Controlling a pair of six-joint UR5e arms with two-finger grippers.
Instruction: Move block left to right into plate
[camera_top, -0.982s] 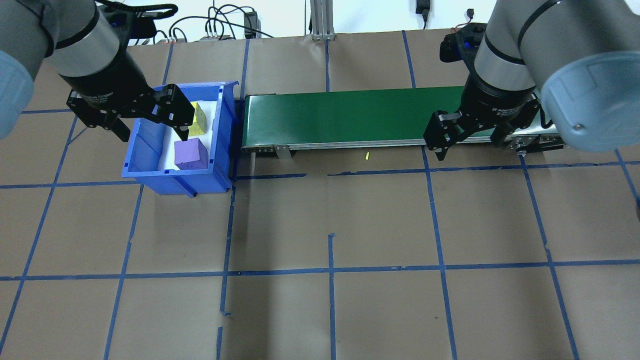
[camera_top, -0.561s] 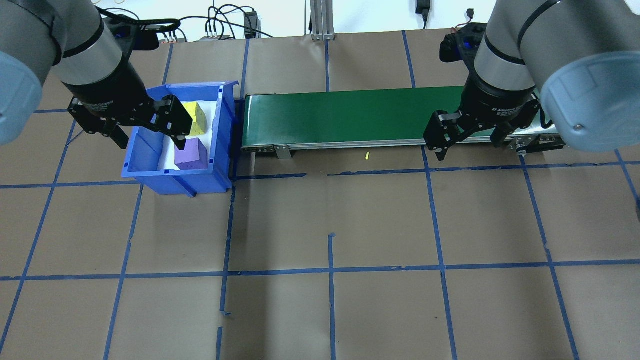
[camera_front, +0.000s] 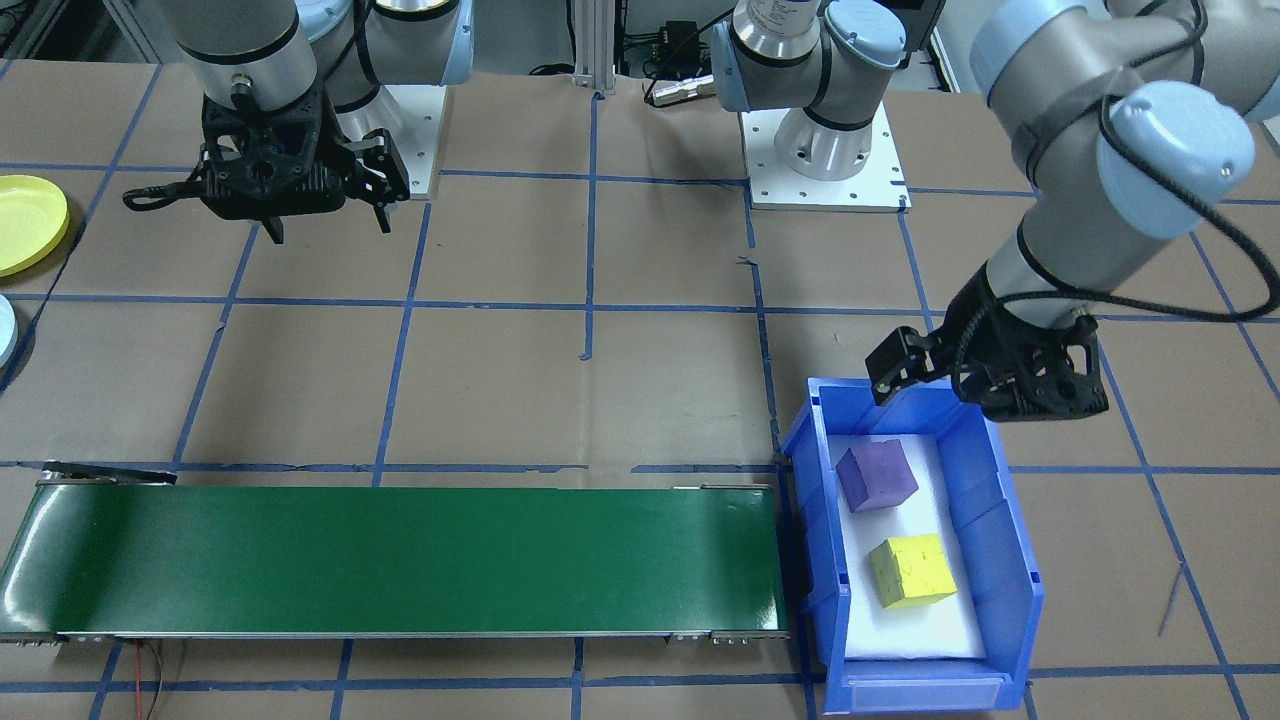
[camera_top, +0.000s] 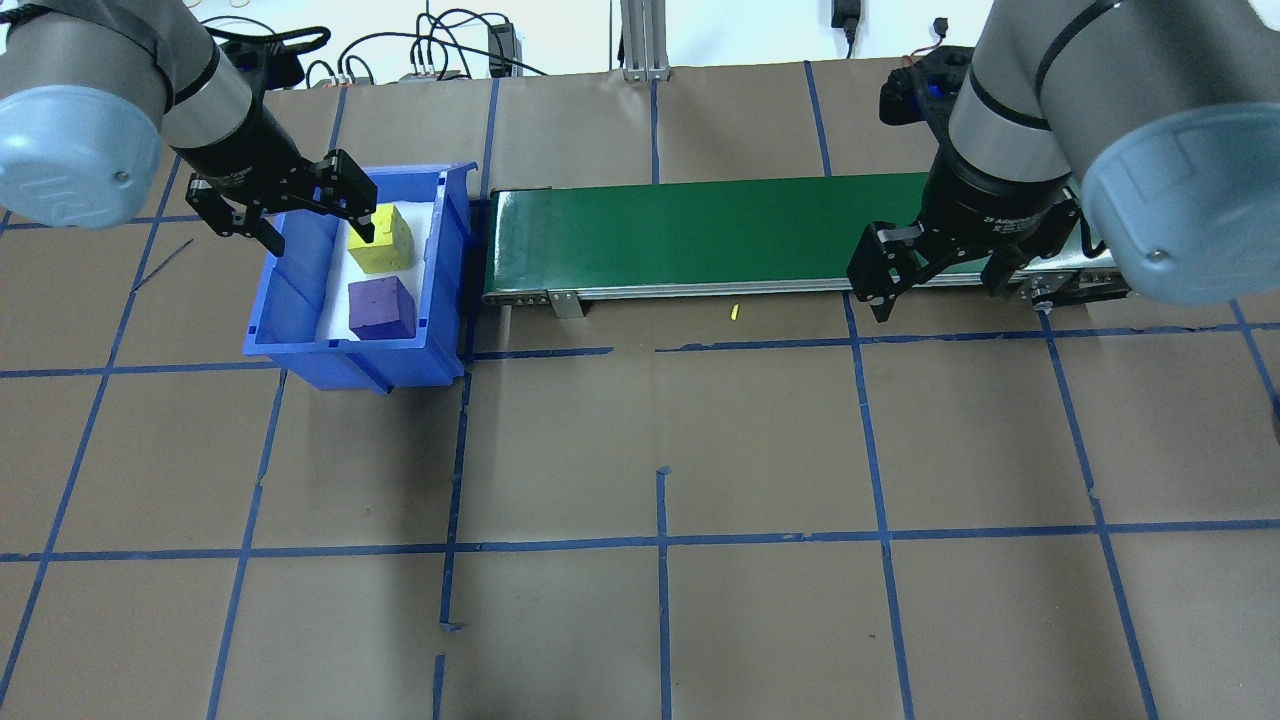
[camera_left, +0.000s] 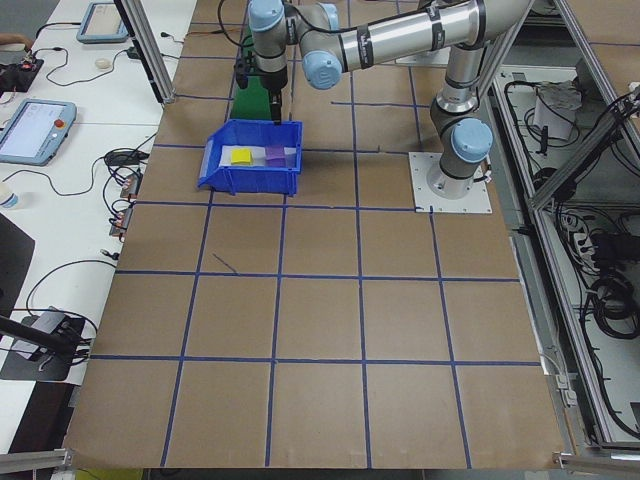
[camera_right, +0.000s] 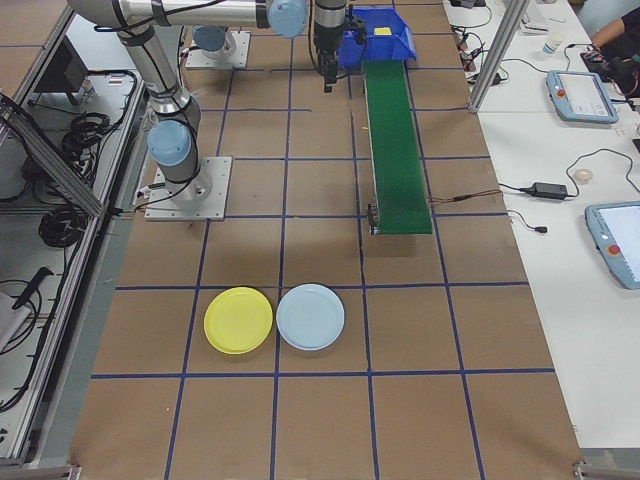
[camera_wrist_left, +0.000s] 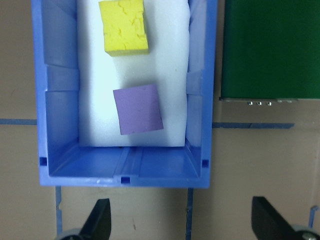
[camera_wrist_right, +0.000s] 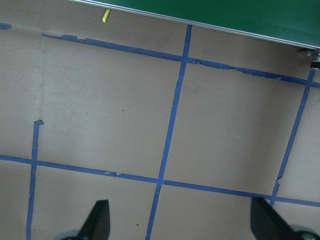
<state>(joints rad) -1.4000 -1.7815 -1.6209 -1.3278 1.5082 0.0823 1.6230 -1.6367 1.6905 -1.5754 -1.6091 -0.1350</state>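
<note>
Blocks, a purple block (camera_wrist_left: 138, 109) and a yellow block (camera_wrist_left: 123, 26), are seen lying apart on white padding in the blue bin (camera_wrist_left: 57, 100), judged light, soft foam best pinched across flat opposite sides by the left gripper (camera_top: 307, 212), spread wide above.

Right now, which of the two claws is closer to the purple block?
The left gripper, hovering open over the blue bin holding the purple block. The right gripper hovers over bare table in front of the conveyor.

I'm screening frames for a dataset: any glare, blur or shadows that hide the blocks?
Left wrist view: sharp, the white foam bright but purple block and yellow block clear. Front-facing view: slight sheen on the belt only. Side views: blocks tiny, details lost.
</note>
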